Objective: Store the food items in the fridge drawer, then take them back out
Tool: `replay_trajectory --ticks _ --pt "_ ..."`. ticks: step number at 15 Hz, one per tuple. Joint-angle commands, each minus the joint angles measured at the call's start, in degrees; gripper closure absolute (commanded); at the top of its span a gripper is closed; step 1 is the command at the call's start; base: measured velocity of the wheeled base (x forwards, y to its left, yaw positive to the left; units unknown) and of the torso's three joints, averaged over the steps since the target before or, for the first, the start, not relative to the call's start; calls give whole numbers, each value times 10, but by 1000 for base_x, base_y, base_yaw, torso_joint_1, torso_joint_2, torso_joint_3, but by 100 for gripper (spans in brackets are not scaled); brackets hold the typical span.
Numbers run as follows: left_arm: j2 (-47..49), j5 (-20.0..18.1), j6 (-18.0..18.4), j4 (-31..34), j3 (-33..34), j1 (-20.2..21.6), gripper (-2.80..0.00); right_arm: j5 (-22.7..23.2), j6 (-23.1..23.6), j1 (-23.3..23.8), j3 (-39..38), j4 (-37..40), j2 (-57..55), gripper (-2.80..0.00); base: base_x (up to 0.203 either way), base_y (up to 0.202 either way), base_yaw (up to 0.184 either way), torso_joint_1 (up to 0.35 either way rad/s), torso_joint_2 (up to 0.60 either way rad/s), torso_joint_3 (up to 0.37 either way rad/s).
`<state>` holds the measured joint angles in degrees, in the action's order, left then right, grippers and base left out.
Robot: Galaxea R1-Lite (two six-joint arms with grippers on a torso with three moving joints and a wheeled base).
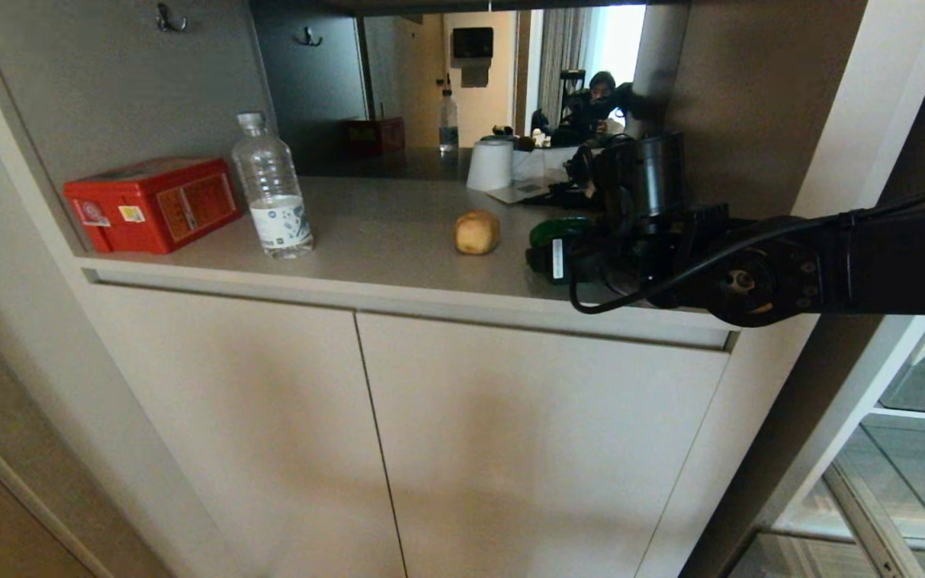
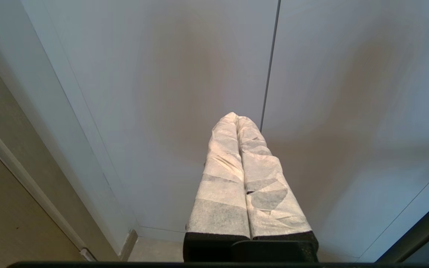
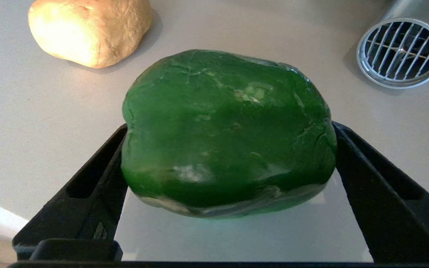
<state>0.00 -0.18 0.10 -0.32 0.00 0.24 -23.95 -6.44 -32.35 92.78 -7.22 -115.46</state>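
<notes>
On the grey counter [image 1: 382,217] lies a glossy green bell pepper [image 1: 557,231], and my right gripper [image 1: 551,250] reaches in from the right around it. In the right wrist view the pepper [image 3: 225,134] fills the space between the black fingers [image 3: 99,175], which stand wide, one on each side; the right gripper [image 3: 229,128] is open and the pepper rests on the counter. The tan-yellow potato [image 1: 476,232] [image 3: 88,29] sits just left of the pepper. My left gripper [image 2: 237,117] is shut, parked low before the cabinet doors. Clear panels [image 1: 912,449] show at lower right; I cannot tell which is the fridge drawer.
A clear water bottle [image 1: 272,189] and a red box [image 1: 153,202] stand at the counter's left. A white cylinder [image 1: 491,164] sits at the back by a mirror that reflects a person [image 1: 599,96]. A silver cylinder with a round metal grille at its end lies on the counter near the pepper. White cabinet doors [image 1: 366,441] are below.
</notes>
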Motion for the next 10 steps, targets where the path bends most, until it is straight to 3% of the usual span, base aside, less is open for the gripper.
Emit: replay_trajectory --ticks 1,5,6,10 --pt "0 0 0 0 2 0 0 -1 -1 0 -1 -1 1 -280 0 0 0 0 0 0" --pt "0 0 0 0 2 0 0 -1 -1 2 -1 -1 1 -280 0 0 0 0 0 0" --pt "0 0 0 0 2 0 0 -1 -1 2 -1 -1 1 0 0 0 0 0 0 0" --pt "0 0 0 0 2 0 0 -2 -4 2 -3 -1 1 0 0 0 0 0 0 0"
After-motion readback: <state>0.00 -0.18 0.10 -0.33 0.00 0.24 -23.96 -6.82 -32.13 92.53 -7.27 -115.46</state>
